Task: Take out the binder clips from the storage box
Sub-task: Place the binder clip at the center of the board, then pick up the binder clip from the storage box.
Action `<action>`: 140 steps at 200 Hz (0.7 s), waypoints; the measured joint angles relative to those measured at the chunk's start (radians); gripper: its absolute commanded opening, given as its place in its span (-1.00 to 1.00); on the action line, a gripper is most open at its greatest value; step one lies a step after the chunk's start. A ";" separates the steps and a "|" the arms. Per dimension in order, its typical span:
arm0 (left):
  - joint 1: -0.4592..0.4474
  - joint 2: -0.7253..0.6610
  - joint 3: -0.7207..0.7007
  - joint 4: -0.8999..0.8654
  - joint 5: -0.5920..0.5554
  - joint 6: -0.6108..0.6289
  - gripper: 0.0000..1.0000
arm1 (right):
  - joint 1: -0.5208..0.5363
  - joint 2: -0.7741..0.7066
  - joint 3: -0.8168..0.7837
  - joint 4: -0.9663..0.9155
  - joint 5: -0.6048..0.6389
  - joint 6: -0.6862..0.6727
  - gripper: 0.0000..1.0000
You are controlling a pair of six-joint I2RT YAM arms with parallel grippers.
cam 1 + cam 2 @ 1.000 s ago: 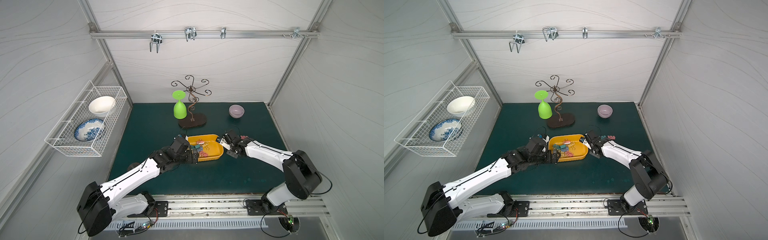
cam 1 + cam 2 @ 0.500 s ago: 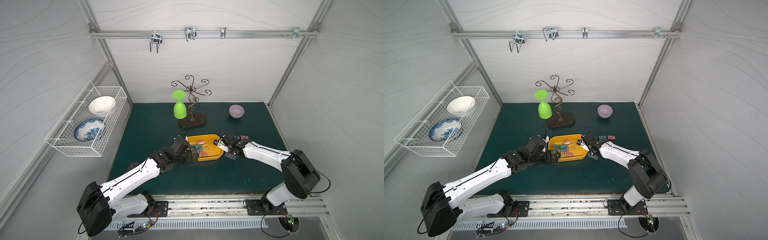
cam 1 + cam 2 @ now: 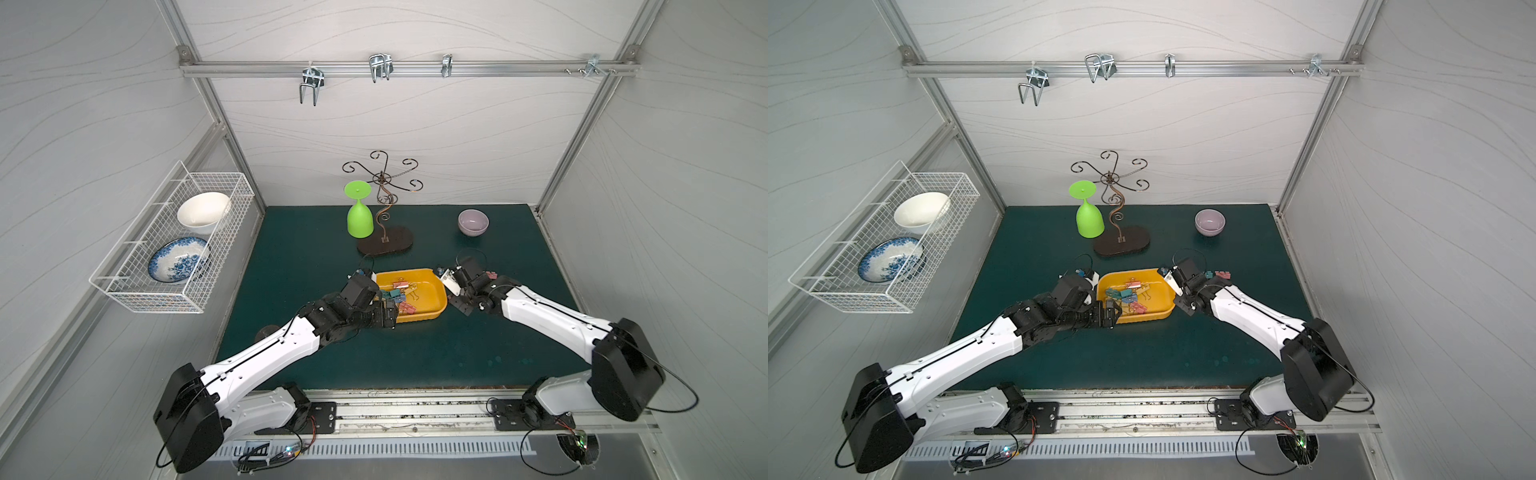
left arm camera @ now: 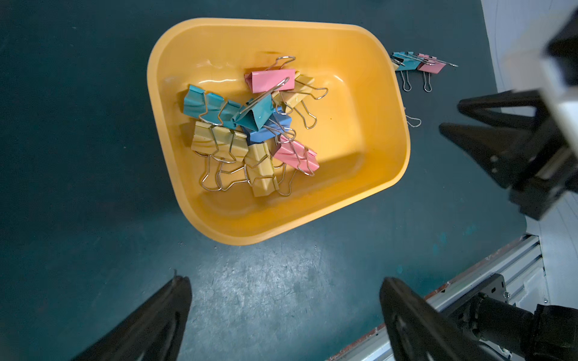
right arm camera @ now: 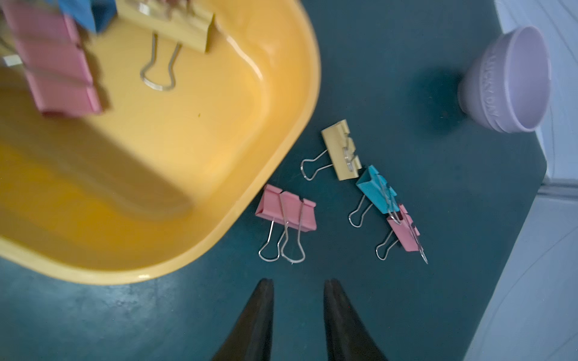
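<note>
Right jaws, clenched before, now part empty by pink clip (image 5: 286,212) on desk (image 5: 438,297) at storage box's (image 5: 219,140) 3 o'clock; left jaws gape empty; most binder clips (image 4: 253,117) still inside.

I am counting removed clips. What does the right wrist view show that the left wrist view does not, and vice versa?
Right wrist only: the lilac round bowl, and, whole, a pastel yellow binder clip and a pink binder clip on the dark green mat. Left wrist only: the whole heap of pastel clips inside the shallow yellow-orange plastic tub, and the open left claw. Both: that tub, and a teal binder clip beside another pink one.
</note>
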 measured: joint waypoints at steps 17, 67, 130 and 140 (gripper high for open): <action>0.000 0.000 0.000 0.000 0.003 0.000 0.97 | -0.072 -0.028 0.068 -0.037 -0.097 0.153 -0.51; 0.010 0.005 0.000 0.001 0.024 -0.001 0.97 | -0.157 0.014 0.169 -0.067 -0.527 0.537 -0.54; 0.128 0.078 0.021 0.025 0.135 -0.011 0.91 | -0.016 0.242 0.191 0.017 -0.566 0.924 -0.36; 0.143 0.105 0.040 0.026 0.151 -0.013 0.88 | -0.006 0.271 0.203 0.026 -0.566 0.966 -0.35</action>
